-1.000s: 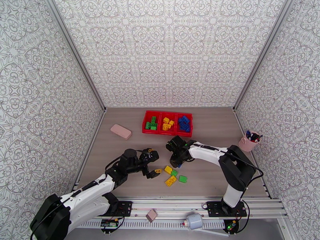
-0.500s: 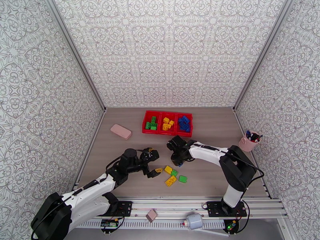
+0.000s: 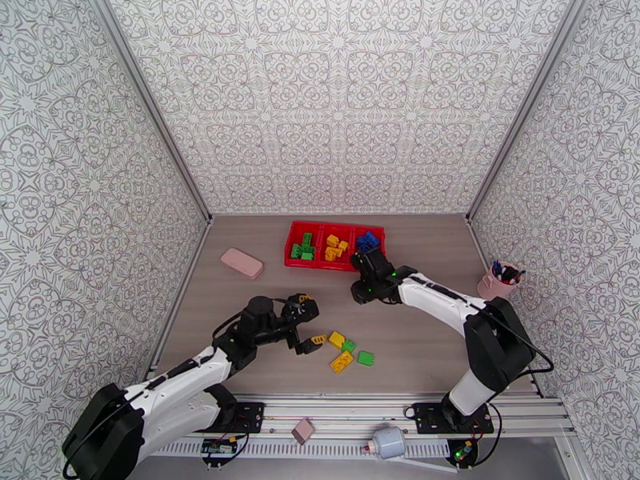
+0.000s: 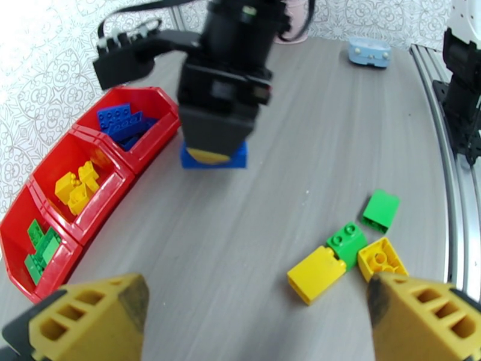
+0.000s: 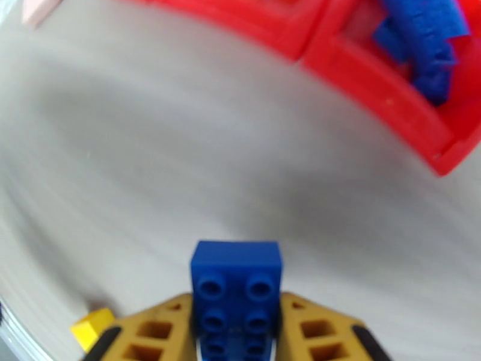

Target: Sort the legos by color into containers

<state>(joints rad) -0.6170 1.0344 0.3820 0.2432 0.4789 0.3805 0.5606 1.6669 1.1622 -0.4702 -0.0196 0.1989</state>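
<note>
A blue brick (image 5: 235,284) is clamped tight between the right jaws, over the bench (image 3: 416,354) just in front of the red tray (image 3: 290,248), by its right compartment of blue bricks (image 3: 368,238). Green bricks (image 3: 302,248) lie in the left compartment and yellow bricks (image 3: 334,248) in the middle one. The left jaws gape wide, holding nothing, beside four loose bricks (image 3: 342,360), two yellow and two green.
</note>
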